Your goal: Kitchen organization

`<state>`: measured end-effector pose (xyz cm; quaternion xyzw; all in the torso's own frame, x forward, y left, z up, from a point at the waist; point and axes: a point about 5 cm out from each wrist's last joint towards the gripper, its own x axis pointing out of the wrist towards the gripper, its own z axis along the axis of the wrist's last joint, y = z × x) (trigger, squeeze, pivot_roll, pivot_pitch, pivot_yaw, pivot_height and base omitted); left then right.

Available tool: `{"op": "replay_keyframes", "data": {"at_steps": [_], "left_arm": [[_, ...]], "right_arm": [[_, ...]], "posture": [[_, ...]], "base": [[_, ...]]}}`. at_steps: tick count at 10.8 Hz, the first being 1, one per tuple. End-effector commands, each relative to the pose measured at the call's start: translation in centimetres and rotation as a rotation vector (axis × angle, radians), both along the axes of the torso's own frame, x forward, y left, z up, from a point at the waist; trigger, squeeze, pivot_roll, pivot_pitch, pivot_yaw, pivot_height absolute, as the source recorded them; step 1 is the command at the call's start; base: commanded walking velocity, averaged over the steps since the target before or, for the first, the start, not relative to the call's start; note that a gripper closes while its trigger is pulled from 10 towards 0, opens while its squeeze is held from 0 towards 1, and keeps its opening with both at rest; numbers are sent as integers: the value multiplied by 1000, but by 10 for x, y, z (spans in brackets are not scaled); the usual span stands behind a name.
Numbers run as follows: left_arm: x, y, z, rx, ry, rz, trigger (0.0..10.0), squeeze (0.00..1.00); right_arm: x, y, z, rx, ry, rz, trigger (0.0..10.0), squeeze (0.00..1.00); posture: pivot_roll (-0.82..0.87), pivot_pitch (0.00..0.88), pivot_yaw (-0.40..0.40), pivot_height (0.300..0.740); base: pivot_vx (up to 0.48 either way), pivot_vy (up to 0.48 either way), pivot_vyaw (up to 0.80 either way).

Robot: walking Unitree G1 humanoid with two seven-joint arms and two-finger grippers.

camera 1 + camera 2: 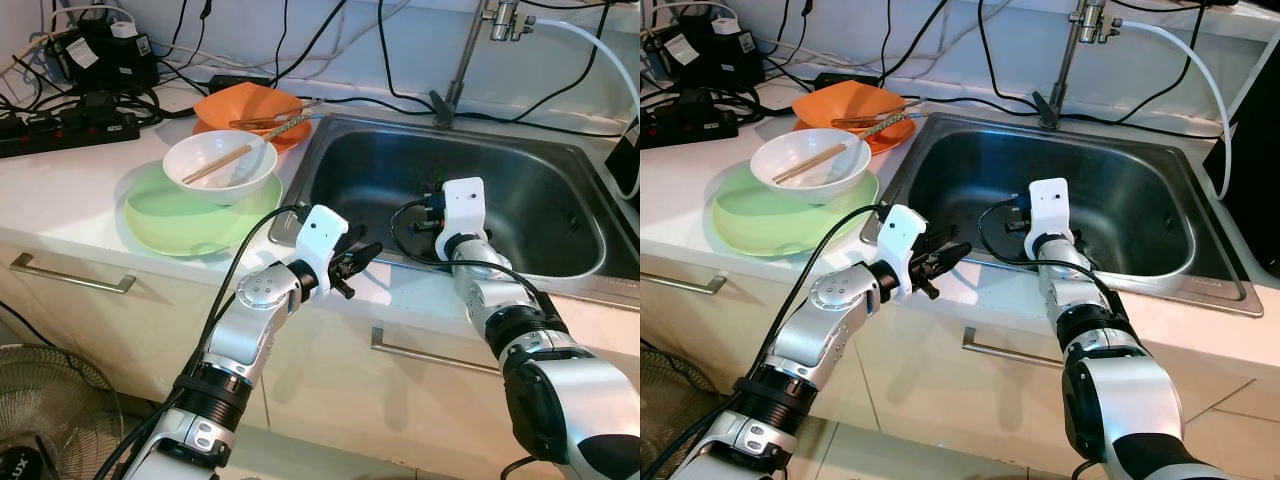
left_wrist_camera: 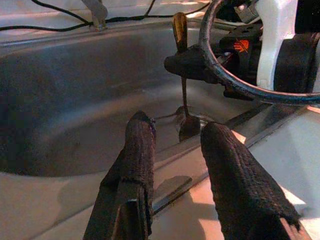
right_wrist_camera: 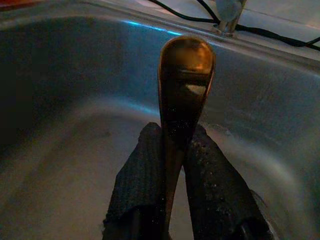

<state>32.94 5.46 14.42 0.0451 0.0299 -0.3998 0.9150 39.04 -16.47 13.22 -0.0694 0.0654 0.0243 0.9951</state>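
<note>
Leftmost on the white counter sits a black power strip with tangled cables behind it; beside it lies a pale green plate with a white bowl resting on it, and a pair of chopsticks lies inside that bowl; just behind, an orange bowl holds more utensils that reach toward the sink's corner.

Next comes the left gripper, hovering over the counter's front edge just at the near left corner of the steel sink; its 2 fingers stand apart with nothing between them, pointing across the basin.

Further right, the right gripper is down inside the sink near its front wall; its 2 fingers are closed tight on the handle of a dark brown spoon, which stands upright between them, its rounded end raised above the fingertips; the left wrist view shows the same spoon held vertical over the basin floor, though whether its lower end touches the steel I cannot tell.

Behind the basin rises the faucet, with a white hose curving off to the right.
</note>
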Motion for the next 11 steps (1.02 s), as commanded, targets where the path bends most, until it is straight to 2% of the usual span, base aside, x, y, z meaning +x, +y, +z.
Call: {"op": "replay_keyframes", "data": {"at_steps": [1, 2, 3, 4, 5, 6, 9, 10, 11], "left_arm": [[-4, 1, -12, 28, 49, -4, 10000, 0], [-4, 1, -12, 28, 50, -4, 10000, 0], [-5, 1, -13, 28, 50, -4, 10000, 0], [-5, 1, -13, 27, 51, -5, 10000, 0], [-5, 0, -12, 25, 51, -7, 10000, 0], [-4, 0, -12, 24, 51, -5, 10000, 0], [-4, 1, -12, 24, 52, -1, 10000, 0], [-3, 1, -12, 24, 52, 1, 10000, 0], [-3, 1, -12, 23, 52, 1, 10000, 0]], "right_arm": [[-3, 5, -9, -5, 51, 18, 10000, 227], [-3, 6, -9, -11, 45, 19, 10000, 78], [-2, 7, -6, 0, 30, 27, 10000, 0], [-1, 7, -5, 12, 25, 31, 10000, 1000], [-1, 5, -5, -4, 23, 17, 10000, 1000], [-1, 5, -4, -11, 19, 13, 10000, 0], [0, 4, -3, -7, 14, 13, 10000, 0], [0, 4, -2, -2, 13, 14, 10000, 227], [0, 3, -2, 5, 13, 4, 10000, 1000]], "posture": [[225, 0, -36, 740], [224, 0, -35, 740], [220, 0, -34, 740], [219, 0, -34, 740], [220, 0, -34, 740], [220, 0, -35, 740], [218, 0, -34, 740], [217, 0, -35, 740], [217, 0, -36, 740]], "base": [[0, 0, 0], [0, 0, 0], [0, 0, 0], [0, 0, 0], [0, 0, 0], [0, 0, 0], [0, 0, 0], [0, 0, 0], [0, 0, 0]]}}
